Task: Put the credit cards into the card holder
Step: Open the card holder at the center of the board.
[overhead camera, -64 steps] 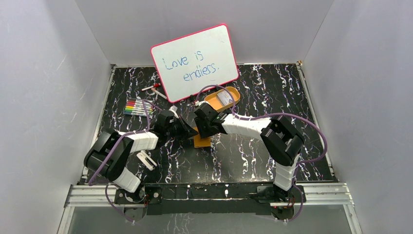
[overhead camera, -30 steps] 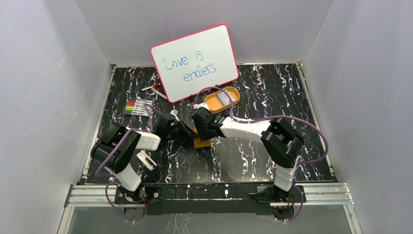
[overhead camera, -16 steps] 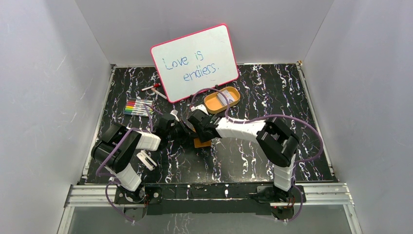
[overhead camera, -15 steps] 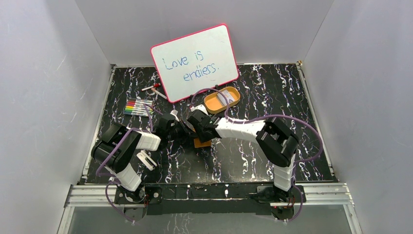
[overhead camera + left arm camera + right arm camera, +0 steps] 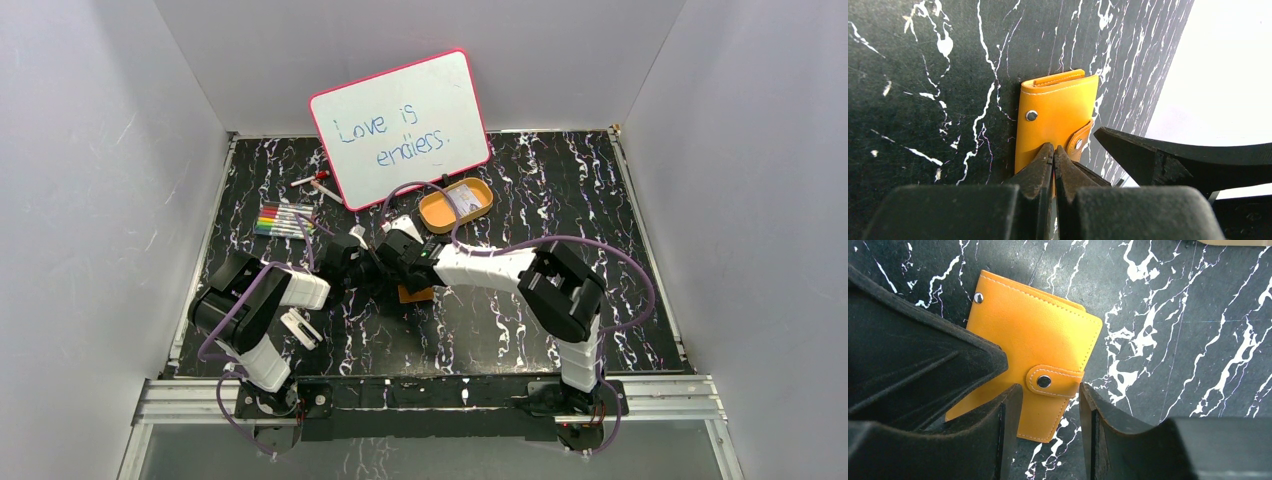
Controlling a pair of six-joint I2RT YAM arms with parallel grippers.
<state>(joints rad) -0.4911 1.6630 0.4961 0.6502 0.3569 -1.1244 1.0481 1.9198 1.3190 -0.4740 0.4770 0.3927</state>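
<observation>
Orange holder (image 5: 1033, 335): its tab (image 5: 1055, 381) lies between the parted fingers of the right tool (image 5: 1050, 397); left tool (image 5: 1053, 151), closed, touches its left edge.

one orange card holder (image 5: 1033, 340), one pink-framed whiteboard (image 5: 400, 128), one orange oval tray (image 5: 432, 213) with one pale card (image 5: 461, 201) showing in it, one row of coloured markers (image 5: 283, 219) too small to count, one black marbled bench (image 5: 470, 335), one left end effector (image 5: 1053, 149) and one right end effector (image 5: 1049, 392)
</observation>
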